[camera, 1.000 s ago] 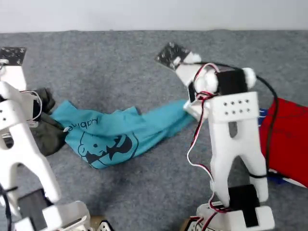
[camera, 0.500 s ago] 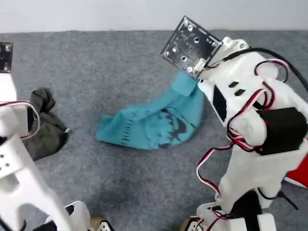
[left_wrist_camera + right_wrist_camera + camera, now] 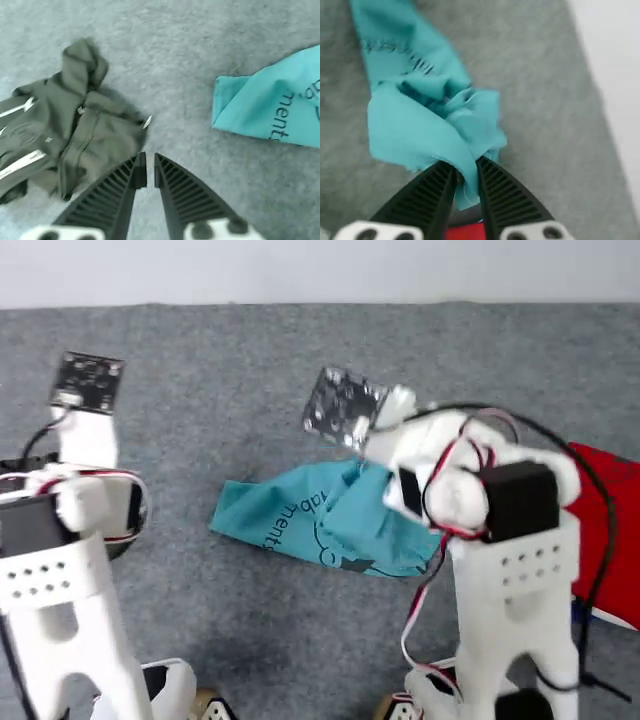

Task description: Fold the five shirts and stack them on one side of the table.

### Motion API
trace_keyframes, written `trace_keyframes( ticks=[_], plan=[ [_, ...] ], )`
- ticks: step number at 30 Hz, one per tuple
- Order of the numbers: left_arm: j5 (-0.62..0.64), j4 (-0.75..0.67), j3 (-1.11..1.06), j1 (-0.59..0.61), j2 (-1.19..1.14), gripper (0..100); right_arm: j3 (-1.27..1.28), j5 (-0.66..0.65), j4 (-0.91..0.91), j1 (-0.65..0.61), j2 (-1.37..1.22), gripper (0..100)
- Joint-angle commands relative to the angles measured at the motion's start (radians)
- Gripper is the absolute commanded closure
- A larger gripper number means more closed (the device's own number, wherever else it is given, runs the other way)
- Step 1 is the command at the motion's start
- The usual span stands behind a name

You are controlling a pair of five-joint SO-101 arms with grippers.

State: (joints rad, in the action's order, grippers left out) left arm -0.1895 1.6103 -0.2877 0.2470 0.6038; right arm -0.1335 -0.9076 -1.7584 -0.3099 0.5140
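Under way, by the look of it: perhaps a stack at the right edge, where the red shirt lies. More than three shirts counted. Right gripper [image 3: 466,172] clenched on a bunched edge of the teal shirt [image 3: 320,520], cloth pinched between the jaws and the rest trailing away ahead of the fingertips onto the table [image 3: 220,370], crumpled, print side up. Left gripper [image 3: 146,167] closed to a thin slit with nothing in it, hovering above the grey surface; the dark shirt [image 3: 65,135] lies in a rumpled heap just beside and ahead of its tips on one side, and the free end of the teal shirt sits well apart on the other. Red shirt [image 3: 610,530] lies behind the right arm, away from its gripper, partly hidden; cannot tell whether it is folded. Judgement: spreading and folding all remain for the teal one, the dark one is untouched, and whether the stack is begun cannot be told. Against the earlier frames: a second ago the teal shirt stretched across to the dark heap; since then the right arm has dragged it clear, lifted it, and lowered it, while the left arm has swung in over the table.
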Motion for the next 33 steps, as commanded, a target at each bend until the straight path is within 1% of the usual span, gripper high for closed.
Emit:
trace_keyframes(
  ticks=[1,4,7,10,14,16,20,22,27,33],
  plan=[
    [0.011,-0.091,-0.028,-0.084,-0.005,96,0.158,-0.002,-0.039,-0.007,0.139,98.8],
    [0.011,-0.123,-0.019,-0.140,-0.114,96,0.318,-0.002,-0.039,-0.005,0.245,98.8],
    [0.011,-0.130,0.048,-0.183,-0.264,96,0.476,-0.002,-0.039,-0.005,0.346,98.8],
    [0.011,-0.123,0.165,-0.230,-0.420,96,0.626,-0.002,-0.038,0.038,0.437,98.8],
    [0.009,-0.078,0.364,-0.318,-0.614,96,0.784,-0.008,-0.035,0.133,0.530,98.8],
    [0.008,-0.055,0.469,-0.367,-0.709,94,0.841,-0.008,-0.033,0.150,0.567,98.8],
    [0.008,-0.002,0.674,-0.443,-0.891,83,0.905,-0.008,-0.028,0.154,0.624,98.8],
    [0.008,0.037,0.776,-0.482,-0.974,80,0.913,-0.008,-0.028,0.156,0.641,98.8],
    [0.006,0.137,1.023,-0.582,-1.146,79,0.927,-0.003,-0.030,0.156,0.661,98.8],
    [0.006,0.144,1.199,-0.674,-1.232,79,0.956,-0.003,-0.030,0.157,0.661,98.8]
  ],
)
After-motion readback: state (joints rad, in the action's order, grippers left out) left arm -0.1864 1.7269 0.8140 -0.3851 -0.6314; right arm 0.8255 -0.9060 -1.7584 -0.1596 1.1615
